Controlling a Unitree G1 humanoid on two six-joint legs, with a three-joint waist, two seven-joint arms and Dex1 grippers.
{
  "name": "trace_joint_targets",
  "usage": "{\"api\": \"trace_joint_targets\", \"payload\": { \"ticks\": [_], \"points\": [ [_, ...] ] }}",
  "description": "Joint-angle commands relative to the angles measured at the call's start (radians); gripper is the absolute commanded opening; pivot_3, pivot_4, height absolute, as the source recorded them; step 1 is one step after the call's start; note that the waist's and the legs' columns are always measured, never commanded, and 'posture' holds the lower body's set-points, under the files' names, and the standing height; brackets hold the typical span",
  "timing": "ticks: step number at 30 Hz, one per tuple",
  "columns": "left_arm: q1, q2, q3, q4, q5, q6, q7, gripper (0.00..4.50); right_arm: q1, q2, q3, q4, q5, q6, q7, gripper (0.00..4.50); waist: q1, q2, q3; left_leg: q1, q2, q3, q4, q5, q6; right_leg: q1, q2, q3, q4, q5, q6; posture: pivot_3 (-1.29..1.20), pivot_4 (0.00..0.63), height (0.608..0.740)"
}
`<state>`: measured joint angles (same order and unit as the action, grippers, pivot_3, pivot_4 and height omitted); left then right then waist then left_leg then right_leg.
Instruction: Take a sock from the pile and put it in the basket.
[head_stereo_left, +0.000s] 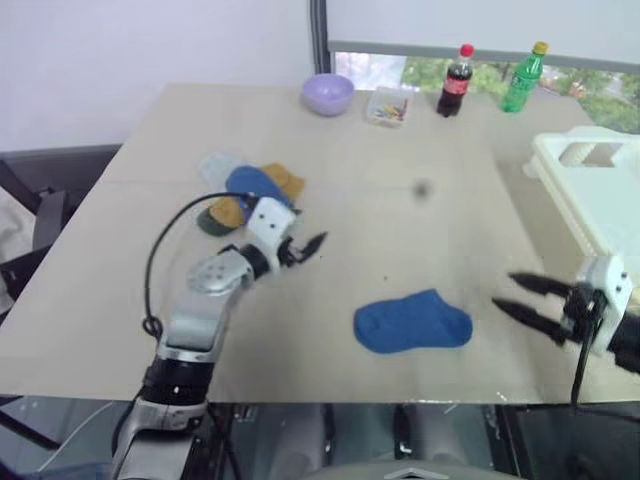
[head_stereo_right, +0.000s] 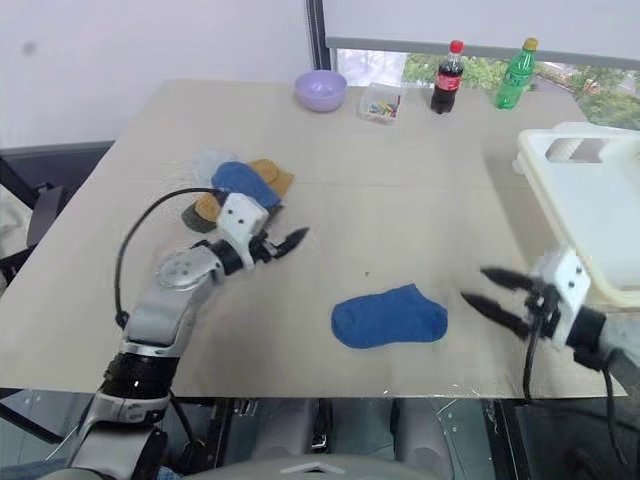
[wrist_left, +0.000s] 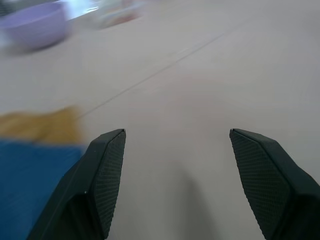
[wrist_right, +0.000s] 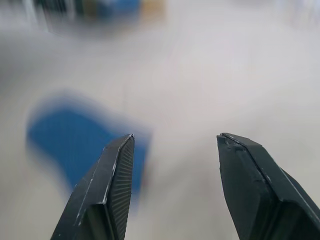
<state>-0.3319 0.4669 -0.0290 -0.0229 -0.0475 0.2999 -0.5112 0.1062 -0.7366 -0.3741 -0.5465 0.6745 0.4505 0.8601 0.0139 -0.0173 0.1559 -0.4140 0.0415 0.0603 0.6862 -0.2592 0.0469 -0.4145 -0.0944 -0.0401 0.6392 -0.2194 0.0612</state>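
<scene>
The pile (head_stereo_left: 245, 195) of socks, royal blue on top of mustard-yellow, pale and dark ones, lies on the left half of the table. My left gripper (head_stereo_left: 312, 247) hovers just right of the pile, open and empty; its wrist view has a blue sock (wrist_left: 30, 185) and a yellow one beside its left finger. One blue sock (head_stereo_left: 412, 322) lies flat alone near the table's front edge. My right gripper (head_stereo_left: 505, 290) is open and empty to the right of that sock, pointing toward it. The cream-white basket (head_stereo_left: 548, 152) stands at the table's right edge, behind the right gripper.
Along the back edge stand a lilac bowl (head_stereo_left: 328, 94), a small clear box (head_stereo_left: 388, 105) of coloured bits, a cola bottle (head_stereo_left: 457, 80) and a green bottle (head_stereo_left: 523, 76). A black cable (head_stereo_left: 160, 255) loops off my left forearm.
</scene>
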Motion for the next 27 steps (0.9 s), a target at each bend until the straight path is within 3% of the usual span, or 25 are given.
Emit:
{"api": "trace_joint_targets", "payload": {
  "ticks": [1,9,19,20,21,25,26,27],
  "points": [
    [0.006,0.018,0.000,0.060,0.076,-0.100,0.062,3.57,-0.052,0.007,0.048,-0.072,0.026,0.010,-0.032,2.65,0.010,-0.001,0.001,-0.001,0.000,-0.001,0.000,0.000,0.000,0.000,0.000,-0.001,0.000,0.001,-0.002,0.00,0.150,0.729],
    [0.028,0.027,0.019,0.124,0.121,-0.182,0.111,3.57,-0.077,-0.003,0.103,-0.125,0.084,0.020,0.001,2.65,0.024,-0.001,0.001,-0.004,-0.002,0.001,-0.001,-0.002,0.002,0.000,-0.005,-0.002,-0.007,0.004,0.000,0.00,0.150,0.729],
    [0.005,0.026,0.019,0.168,0.126,-0.247,0.124,3.57,-0.043,-0.013,0.119,-0.091,0.023,-0.031,0.053,2.65,0.022,-0.001,0.001,-0.002,-0.001,0.002,-0.001,-0.002,0.002,0.000,-0.004,-0.002,-0.004,0.003,-0.002,0.00,0.150,0.729],
    [0.003,0.030,0.017,0.173,0.131,-0.257,0.124,3.04,-0.041,-0.012,0.120,-0.089,0.020,-0.033,0.054,2.73,0.022,-0.001,0.001,-0.002,-0.001,0.002,-0.001,-0.002,0.002,0.000,-0.004,-0.002,-0.004,0.003,-0.002,0.00,0.150,0.729],
    [0.003,0.031,0.019,0.177,0.131,-0.259,0.125,2.87,-0.038,-0.010,0.121,-0.088,0.016,-0.037,0.055,2.73,0.022,-0.001,0.001,-0.002,-0.001,0.002,-0.001,-0.002,0.002,0.000,-0.004,-0.002,-0.004,0.003,-0.002,0.00,0.150,0.729],
    [-0.003,0.041,0.013,0.203,0.158,-0.277,0.143,1.07,-0.033,-0.007,0.123,-0.082,-0.006,-0.050,0.053,2.73,0.023,-0.001,0.001,-0.002,-0.001,0.002,-0.001,-0.002,0.002,0.000,-0.004,-0.002,-0.004,0.004,-0.001,0.00,0.150,0.729],
    [-0.004,0.040,0.014,0.205,0.159,-0.283,0.146,0.41,-0.030,-0.008,0.124,-0.078,-0.014,-0.056,0.054,2.73,0.023,-0.001,0.001,-0.002,-0.002,0.002,-0.001,-0.002,0.002,0.000,-0.004,-0.002,-0.004,0.004,0.000,0.00,0.150,0.729],
    [-0.006,0.037,0.017,0.206,0.156,-0.285,0.149,0.11,-0.028,-0.008,0.125,-0.074,-0.021,-0.062,0.057,2.73,0.024,-0.001,0.001,-0.002,-0.002,0.002,-0.001,-0.002,0.002,0.000,-0.004,-0.002,-0.004,0.004,0.000,0.00,0.150,0.729]
  ]
}}
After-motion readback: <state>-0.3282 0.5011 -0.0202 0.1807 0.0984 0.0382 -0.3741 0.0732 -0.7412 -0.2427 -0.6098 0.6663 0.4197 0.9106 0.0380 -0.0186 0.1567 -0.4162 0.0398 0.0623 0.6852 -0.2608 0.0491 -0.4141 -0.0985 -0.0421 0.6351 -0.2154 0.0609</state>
